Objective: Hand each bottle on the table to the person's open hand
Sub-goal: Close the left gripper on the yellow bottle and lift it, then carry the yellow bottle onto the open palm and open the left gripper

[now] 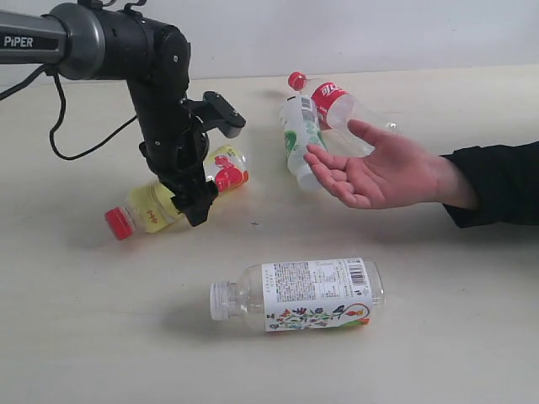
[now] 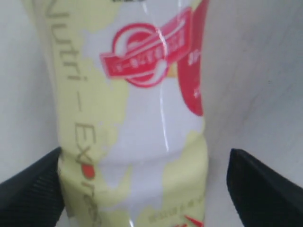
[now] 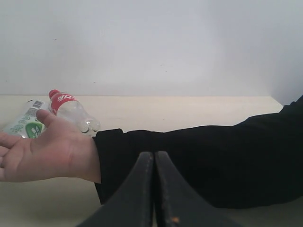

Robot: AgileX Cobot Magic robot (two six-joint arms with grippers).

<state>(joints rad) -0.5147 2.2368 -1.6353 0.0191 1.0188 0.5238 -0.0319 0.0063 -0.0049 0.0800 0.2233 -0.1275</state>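
The yellow-label bottle (image 1: 164, 204) with a red cap lies on its side on the table (image 1: 84, 320). My left gripper (image 1: 192, 200) is lowered over it and open. In the left wrist view the bottle (image 2: 142, 118) sits between the fingers: one fingertip (image 2: 42, 182) touches it, the other stands a little off. The green-white bottle (image 1: 299, 139) and the red-label bottle (image 1: 337, 99) lie behind the person's open hand (image 1: 379, 172), which is held palm up. The floral bottle (image 1: 307, 295) lies nearer the front. My right gripper (image 3: 154, 158) is shut on nothing, close to the person's black sleeve (image 3: 199, 161).
A black cable (image 1: 80, 151) hangs in a loop from the left arm (image 1: 109, 38) to its gripper. The person's forearm (image 1: 497, 181) reaches in from the right edge. A pale wall stands behind the table.
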